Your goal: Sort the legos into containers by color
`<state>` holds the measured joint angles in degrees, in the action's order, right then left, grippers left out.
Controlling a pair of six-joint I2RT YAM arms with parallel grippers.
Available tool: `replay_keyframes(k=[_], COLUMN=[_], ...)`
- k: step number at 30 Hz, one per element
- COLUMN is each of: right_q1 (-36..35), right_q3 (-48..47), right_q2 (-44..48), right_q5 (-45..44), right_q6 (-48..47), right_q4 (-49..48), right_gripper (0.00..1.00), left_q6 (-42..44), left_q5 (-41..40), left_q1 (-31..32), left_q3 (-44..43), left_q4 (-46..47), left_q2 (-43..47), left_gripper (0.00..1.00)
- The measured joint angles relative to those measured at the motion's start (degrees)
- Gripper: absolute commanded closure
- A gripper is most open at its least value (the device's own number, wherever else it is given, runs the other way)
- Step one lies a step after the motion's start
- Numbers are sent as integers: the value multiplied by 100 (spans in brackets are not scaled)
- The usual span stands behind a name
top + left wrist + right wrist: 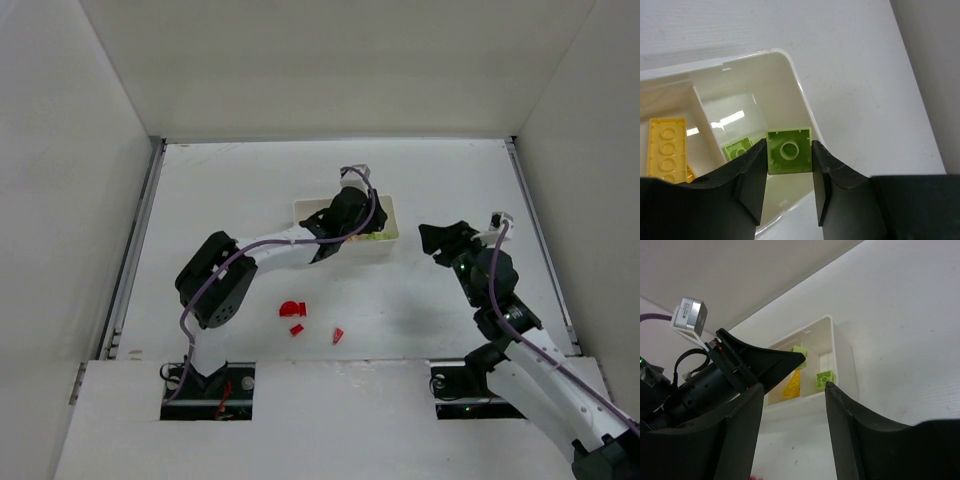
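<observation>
– Left fingers (751,185) are clamped on a light green square plastic brick (788,150). It is held just over the end compartment of the white three-compartment plastic tray (785,95), where another green brick (737,149) already lies.
– So the drop is the step in hand?
– I'd judge so. A yellow plastic brick (665,150) sits in the neighbouring compartment, so green belongs at this end. Next, the fingers need to spread without drifting over the thin divider or the outer rim.
– And the right fingers (860,430)?
– Spread apart, empty, well to the right of the tray.
– What's left to sort?
– Four small red pieces (293,310), loose on the tabletop (220,190) near the left arm's base.
– Surroundings?
– Plain white matte tabletop, boxed in by white panels (330,70) on three sides.
</observation>
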<state>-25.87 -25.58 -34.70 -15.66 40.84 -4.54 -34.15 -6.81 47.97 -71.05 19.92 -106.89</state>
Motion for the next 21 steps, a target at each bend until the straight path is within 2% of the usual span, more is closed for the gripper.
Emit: replay_keyframes(k=[5,8,11,14,16,18,19,21], right_q1=[-11,-59,-251,-673,-1154,-1792,-2114,-2782], right_q3=[122,133,133,120,44,-83,-138,-214], right_q2=[175,278,328,236,-2,-369,-557,-940], right_q5=[-7,-9,-7,28,118,153,155,90], right_q6=[11,9,-20,-138,-214,-271,-282,-275], right_q4=[90,118,120,166,289,439,498,629], right_gripper=[41,41,50,69,75,74,69,50], left_q6=[306,428,511,549,555,516,479,374], left_q5=[-330,-422,-448,-444,-437,-446,-446,-485], left_q1=[114,136,133,79,9,-101,-160,-297], left_q3=[-155,-199,-203,-118,144,603,846,1460], left_q4=[-157,-181,-208,-284,-293,-286,-278,-249], left_q2=[-94,-94,-61,199,645,1357,1729,2610], left_gripper=[45,39,39,45,50,58,59,60])
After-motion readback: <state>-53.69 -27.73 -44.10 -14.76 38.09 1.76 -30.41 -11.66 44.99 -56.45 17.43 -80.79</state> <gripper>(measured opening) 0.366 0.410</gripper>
